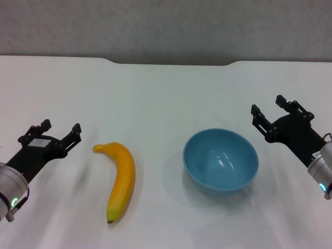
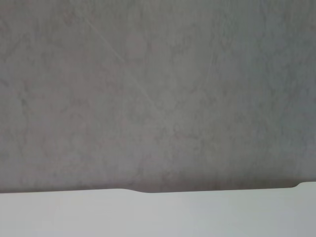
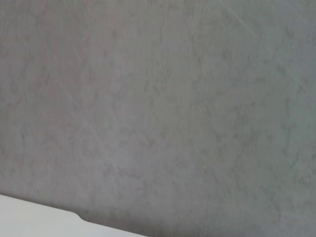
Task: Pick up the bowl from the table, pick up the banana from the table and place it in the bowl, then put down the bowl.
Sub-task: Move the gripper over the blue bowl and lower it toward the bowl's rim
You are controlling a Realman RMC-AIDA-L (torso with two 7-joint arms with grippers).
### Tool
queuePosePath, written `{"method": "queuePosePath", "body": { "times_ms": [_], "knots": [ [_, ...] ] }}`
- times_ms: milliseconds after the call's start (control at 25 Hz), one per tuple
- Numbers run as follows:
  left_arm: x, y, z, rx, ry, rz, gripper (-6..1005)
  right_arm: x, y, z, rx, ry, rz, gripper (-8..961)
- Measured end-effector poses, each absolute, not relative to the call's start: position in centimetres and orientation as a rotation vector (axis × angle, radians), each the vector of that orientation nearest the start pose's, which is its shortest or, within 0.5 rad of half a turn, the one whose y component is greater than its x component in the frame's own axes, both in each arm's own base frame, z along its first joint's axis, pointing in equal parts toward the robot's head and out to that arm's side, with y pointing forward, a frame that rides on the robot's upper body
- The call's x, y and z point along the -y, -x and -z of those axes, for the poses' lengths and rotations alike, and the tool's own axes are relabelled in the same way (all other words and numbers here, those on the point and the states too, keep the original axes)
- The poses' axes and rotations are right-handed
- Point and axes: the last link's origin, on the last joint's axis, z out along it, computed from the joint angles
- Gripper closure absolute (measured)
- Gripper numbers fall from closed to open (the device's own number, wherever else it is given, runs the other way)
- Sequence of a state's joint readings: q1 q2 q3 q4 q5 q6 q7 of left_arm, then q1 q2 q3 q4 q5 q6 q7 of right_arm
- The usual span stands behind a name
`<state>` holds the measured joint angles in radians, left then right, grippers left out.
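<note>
Both end effectors, left (image 1: 61, 129) and right (image 1: 267, 106), hover spread; the glossy bowl (image 1: 221, 161) could slip from a shallow rim pinch.

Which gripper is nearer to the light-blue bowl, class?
The right. The right gripper hovers open just beside the light-blue bowl, on its right. The left gripper, also open, sits beyond the banana, on the far left.

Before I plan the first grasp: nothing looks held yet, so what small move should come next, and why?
Probably bring the right gripper toward the near rim of the bowl. Its jaws are open and empty just beside the bowl, which sits upright on the table. The left gripper, also open, waits by the banana.
</note>
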<state>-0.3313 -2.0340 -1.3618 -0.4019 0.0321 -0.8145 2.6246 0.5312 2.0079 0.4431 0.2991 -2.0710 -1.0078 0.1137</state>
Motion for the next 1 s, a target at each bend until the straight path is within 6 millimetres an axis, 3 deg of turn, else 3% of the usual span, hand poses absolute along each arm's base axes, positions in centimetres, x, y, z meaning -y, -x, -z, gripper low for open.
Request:
{"method": "queuePosePath", "body": {
  "times_ms": [680,1000],
  "knots": [
    [-33.8,33.0,1.8,0.767,1.820,0.677,123,-35.5,-29.4,4.5,-0.497,1.882,-0.654,275],
    [-34.3,29.4,-1.1,0.774,1.808,0.607,124,-37.3,-28.0,2.5,-0.577,1.940,-0.672,274]
  ]
}}
